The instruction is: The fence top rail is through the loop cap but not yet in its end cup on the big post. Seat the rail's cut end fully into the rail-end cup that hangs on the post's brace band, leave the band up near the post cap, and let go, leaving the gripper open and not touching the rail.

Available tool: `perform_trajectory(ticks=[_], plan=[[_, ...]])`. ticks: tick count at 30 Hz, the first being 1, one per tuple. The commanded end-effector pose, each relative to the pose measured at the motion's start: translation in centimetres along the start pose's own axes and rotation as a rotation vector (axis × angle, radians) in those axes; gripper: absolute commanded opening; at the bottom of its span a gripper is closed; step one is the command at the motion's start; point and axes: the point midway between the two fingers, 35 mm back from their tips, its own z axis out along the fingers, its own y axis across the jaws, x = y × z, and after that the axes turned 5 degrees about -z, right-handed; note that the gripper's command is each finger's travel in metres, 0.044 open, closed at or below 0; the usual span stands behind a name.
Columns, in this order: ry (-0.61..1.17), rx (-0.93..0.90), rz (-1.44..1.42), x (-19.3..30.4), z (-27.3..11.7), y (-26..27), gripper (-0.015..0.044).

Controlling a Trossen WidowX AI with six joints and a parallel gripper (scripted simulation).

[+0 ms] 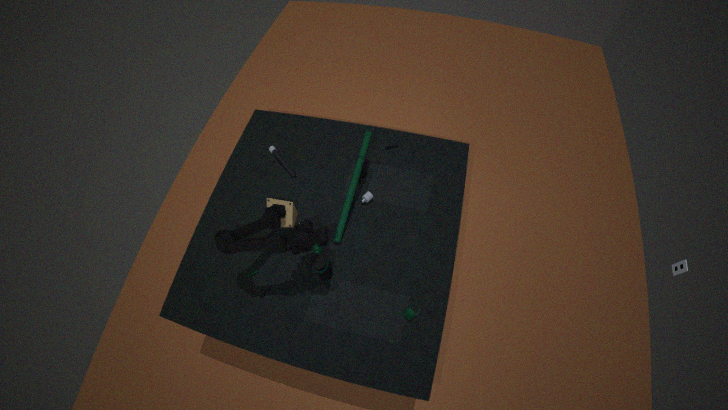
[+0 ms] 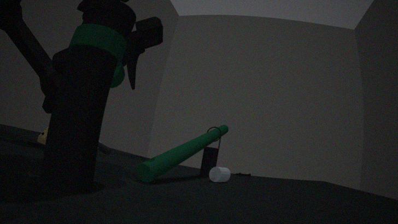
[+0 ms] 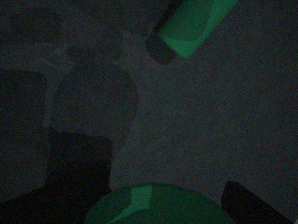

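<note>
The green rail slopes through the wire loop on the short dark post. Its cut end is low near the mat, apart from the cup. The green end cup hangs from the green brace band, high on the big black post. My gripper is partly open, its fingers on either side of the cup. A narrow gap shows between one finger and the cup in the exterior view. The other finger is hidden there; contact is unclear in the dark wrist view.
A white cylinder lies beside the rail. A yellow bracket is by the arm base. A thin rod with a white end, a green part and a small dark piece lie on the mat.
</note>
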Motion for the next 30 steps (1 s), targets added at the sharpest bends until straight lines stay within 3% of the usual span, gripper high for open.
perform_trajectory(ticks=[1,5,8,30], plan=[[-0.004,0.002,-0.006,-0.1,0.1,0.0,0.0125],[-0.004,0.002,-0.006,-0.1,0.1,0.0,0.0079],[0.007,0.0,0.013,-0.1,0.2,-0.2,0.0],[0.098,-0.007,0.172,0.2,1.0,-1.6,0.0]])
